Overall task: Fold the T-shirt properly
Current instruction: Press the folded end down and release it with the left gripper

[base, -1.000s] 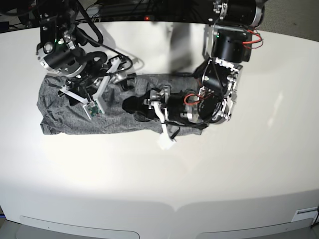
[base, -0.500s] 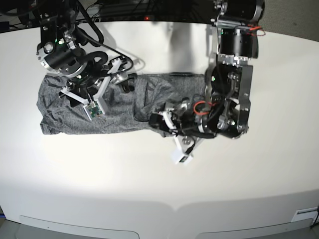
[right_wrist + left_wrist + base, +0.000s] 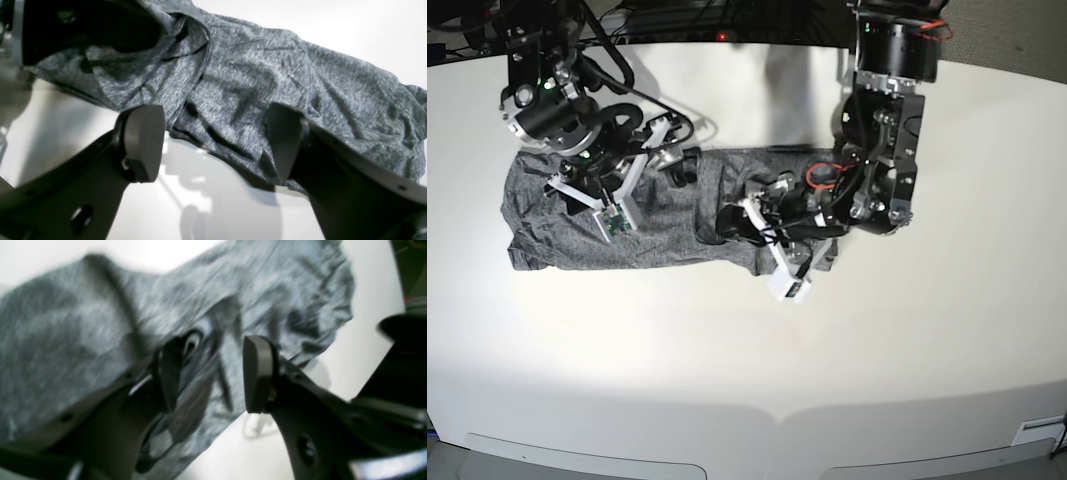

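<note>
The grey T-shirt (image 3: 557, 235) lies as a crumpled long strip across the back left of the white table (image 3: 747, 360). My right gripper (image 3: 667, 148) hangs over the strip's upper middle. In the right wrist view the right gripper (image 3: 215, 146) is open, both fingers apart above the T-shirt (image 3: 267, 73) with nothing between them. My left gripper (image 3: 727, 222) is low over the strip's right part, its arm covering that end. In the blurred left wrist view the left gripper (image 3: 211, 373) stands open, with wrinkled T-shirt (image 3: 66, 323) behind the gap.
Dark cables and equipment (image 3: 727, 15) run along the table's back edge. The left arm's black wrist body (image 3: 882, 170) stands over the shirt's right end. A white camera mount (image 3: 787, 285) sticks out toward the front below the shirt.
The left arm swung right and toward the front, then drew back up over the shirt's right part. The right arm has stayed where it was.
</note>
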{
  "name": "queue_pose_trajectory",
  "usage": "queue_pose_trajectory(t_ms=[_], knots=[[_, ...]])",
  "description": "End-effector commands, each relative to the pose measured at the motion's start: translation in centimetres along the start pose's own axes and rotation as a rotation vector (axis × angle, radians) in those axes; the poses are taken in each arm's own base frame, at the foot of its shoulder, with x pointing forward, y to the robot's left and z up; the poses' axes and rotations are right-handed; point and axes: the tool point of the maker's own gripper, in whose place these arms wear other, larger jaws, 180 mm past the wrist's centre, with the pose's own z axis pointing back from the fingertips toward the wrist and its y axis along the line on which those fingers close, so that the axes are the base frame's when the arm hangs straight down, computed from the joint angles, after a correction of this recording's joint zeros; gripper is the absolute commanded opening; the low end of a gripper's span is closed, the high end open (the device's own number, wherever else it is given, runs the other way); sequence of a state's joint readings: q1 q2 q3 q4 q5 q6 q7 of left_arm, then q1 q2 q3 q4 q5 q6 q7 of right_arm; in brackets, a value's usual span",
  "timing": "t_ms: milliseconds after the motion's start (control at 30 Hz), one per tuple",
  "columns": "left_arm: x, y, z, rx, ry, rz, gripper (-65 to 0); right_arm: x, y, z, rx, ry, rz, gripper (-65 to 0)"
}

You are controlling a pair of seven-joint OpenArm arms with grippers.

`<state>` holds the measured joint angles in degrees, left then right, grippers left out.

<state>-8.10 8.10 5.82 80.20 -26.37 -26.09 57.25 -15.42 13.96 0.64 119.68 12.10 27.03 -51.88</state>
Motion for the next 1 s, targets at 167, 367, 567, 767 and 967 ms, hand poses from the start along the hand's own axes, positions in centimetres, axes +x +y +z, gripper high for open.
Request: queue_pose_trajectory(t_ms=[167, 367, 567, 767, 967], knots=[[1.8, -3.5, -1.2, -0.064, -0.048, -0.090, -36.0, 1.3, -0.3, 0.4, -0.009, -0.047, 0.013, -18.0], [3.0, -5.6, -2.2, -0.069, -0.093, -0.192, -36.0, 1.3, -0.3, 0.4, -0.009, -0.047, 0.013, -18.0], [6.0, -7.4, -2.4, -0.092, -0.156, -0.288, -36.0, 1.3, -0.3, 0.4, -0.009, -0.048, 0.013, -18.0], [6.3, -2.4, -1.9, 0.171, -0.003, -0.371, -36.0, 1.3, -0.3, 0.4, -0.009, -0.048, 0.013, -18.0], [6.3, 1.2, -0.8, 0.334, -0.021, -0.252, -36.0, 1.3, -0.3, 0.4, -0.009, -0.048, 0.013, -18.0]])
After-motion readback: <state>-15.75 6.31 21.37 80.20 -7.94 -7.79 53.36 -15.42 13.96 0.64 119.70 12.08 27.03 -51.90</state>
